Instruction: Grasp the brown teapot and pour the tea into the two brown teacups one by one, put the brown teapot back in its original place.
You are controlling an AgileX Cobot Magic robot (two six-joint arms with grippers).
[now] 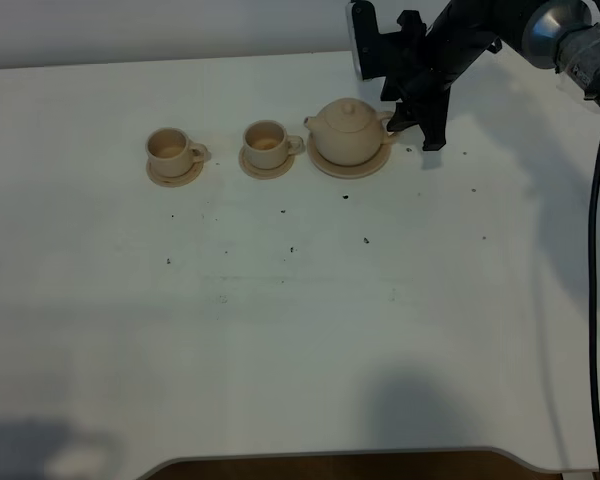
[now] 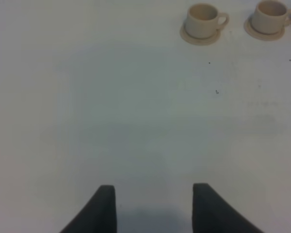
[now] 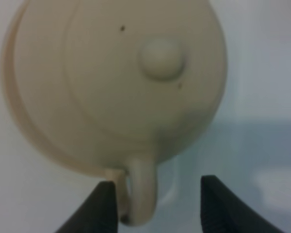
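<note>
Lead: Where do we find the brown teapot (image 1: pixel 346 135)?
Second: We record it upright on its wide saucer (image 1: pixel 350 172), lid (image 1: pixel 348 110) on, close to the table's (image 1: pixel 300 350) far edge and right of the middle — spout (image 1: pixel 310 124) toward the left edge, loop handle (image 3: pixel 141 191) toward the right edge.
Lead: And the right gripper (image 1: pixel 413 130)?
Second: At the handle, jaws wide. In the wrist view the loop lies between the two fingers, just beside one finger (image 3: pixel 105 208) and well apart from the other; we cannot tell whether the near one touches it. Nothing is clamped.
Lead: The cups?
Second: Two in a row along the far edge, each on a small saucer (image 1: pixel 175 180) — the near teacup (image 1: pixel 266 142) just beside the spout, the outer teacup (image 1: pixel 168 150) further toward the left edge. We cannot tell what they hold.
Lead: The left gripper (image 2: pixel 155 208)?
Second: Jaws wide, holding nothing, above the table top, well apart from both cups. We also note dark specks (image 1: pixel 366 240) scattered about the table's middle.
</note>
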